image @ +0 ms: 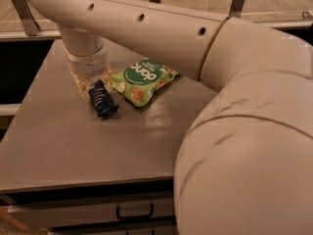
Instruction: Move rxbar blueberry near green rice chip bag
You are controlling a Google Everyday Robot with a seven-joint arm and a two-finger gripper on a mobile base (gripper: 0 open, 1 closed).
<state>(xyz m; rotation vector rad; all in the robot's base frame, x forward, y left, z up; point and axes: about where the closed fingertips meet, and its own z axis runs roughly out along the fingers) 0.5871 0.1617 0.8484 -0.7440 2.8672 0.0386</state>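
Observation:
The rxbar blueberry is a small dark navy bar with white lettering, held upright between my fingers with its lower end at or just above the grey table. My gripper hangs from the wrist at the upper left and is shut on the bar's top. The green rice chip bag lies flat just to the right of the bar, a small gap away. My big cream arm crosses the top of the view and hides the table's right side.
The table's front edge runs along the bottom, with a drawer and its dark handle below it. A metal railing and floor lie behind the table. Dark space drops off at the table's left edge.

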